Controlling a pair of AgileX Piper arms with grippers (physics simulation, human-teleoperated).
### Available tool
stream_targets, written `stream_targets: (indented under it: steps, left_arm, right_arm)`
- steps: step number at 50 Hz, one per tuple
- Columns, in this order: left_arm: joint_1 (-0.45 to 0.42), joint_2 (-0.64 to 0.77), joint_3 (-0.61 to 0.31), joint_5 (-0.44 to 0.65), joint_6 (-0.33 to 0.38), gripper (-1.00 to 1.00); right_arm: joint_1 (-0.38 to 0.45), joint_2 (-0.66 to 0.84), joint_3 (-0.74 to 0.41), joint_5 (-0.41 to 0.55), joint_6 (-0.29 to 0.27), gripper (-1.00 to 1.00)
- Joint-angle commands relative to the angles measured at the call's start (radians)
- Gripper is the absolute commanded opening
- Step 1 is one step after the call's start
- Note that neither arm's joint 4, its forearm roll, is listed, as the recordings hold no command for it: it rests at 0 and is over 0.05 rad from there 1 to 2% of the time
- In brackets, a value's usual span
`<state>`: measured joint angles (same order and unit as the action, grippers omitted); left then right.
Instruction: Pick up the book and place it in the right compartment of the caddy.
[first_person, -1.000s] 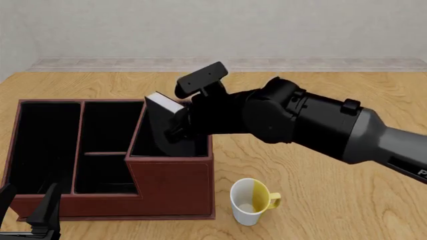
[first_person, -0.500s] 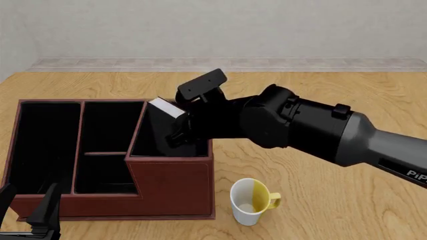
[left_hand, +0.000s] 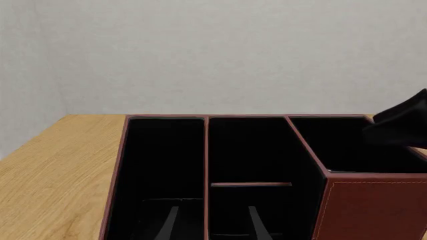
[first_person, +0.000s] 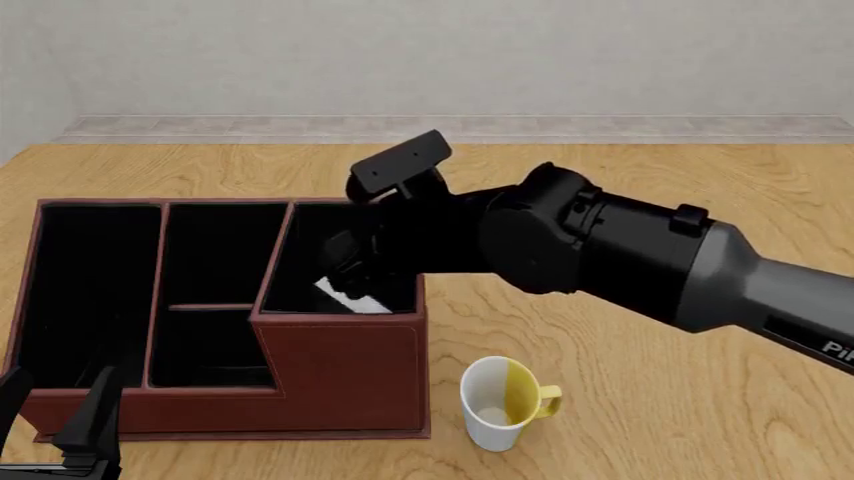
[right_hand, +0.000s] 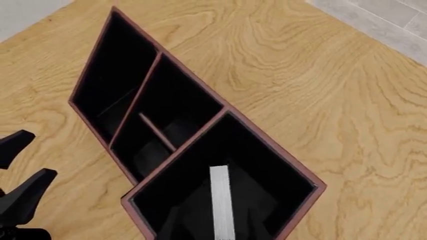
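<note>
Since the earlier frames, the book (first_person: 350, 295) has been lowered from above the rim to deep inside the right compartment (first_person: 300, 270) of the caddy (first_person: 340, 375); only a white sliver of its page edges is seen low in that section in the front view, left of centre in the frame. The right arm is stretched from the right edge of the frame up and leftward, its wrist bent down over the compartment's rim, with the right gripper (first_person: 350, 268) dipped inside the black interior. In the right wrist view, the page edges (right_hand: 221, 202) are seen as a pale strip standing between the two dark fingers (right_hand: 175, 224) at the bottom of the frame; whether the fingers are pressed against the covers cannot be told.

The left gripper (first_person: 54, 425) is parked at the lower left corner of the front view, just before the caddy's near wall, its fingers spread apart and nothing between them. A white mug (first_person: 501, 402) with a yellow inside and handle is stood on the table (first_person: 641, 180), right of the caddy's near corner.
</note>
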<state>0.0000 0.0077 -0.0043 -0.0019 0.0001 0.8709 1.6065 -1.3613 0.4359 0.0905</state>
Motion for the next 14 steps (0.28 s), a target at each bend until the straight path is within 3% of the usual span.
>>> stream_targets:
  steps: [1,14]
  left_arm:
    - [0.0,0.0,0.0,0.0,0.0,1.0]
    - [0.0,0.0,0.0,0.0,0.0,1.0]
  right_arm:
    - [0.004,-0.011,-0.003,0.001,-0.002,1.0]
    - [0.006,-0.06,0.024,-0.008,-0.029,1.0]
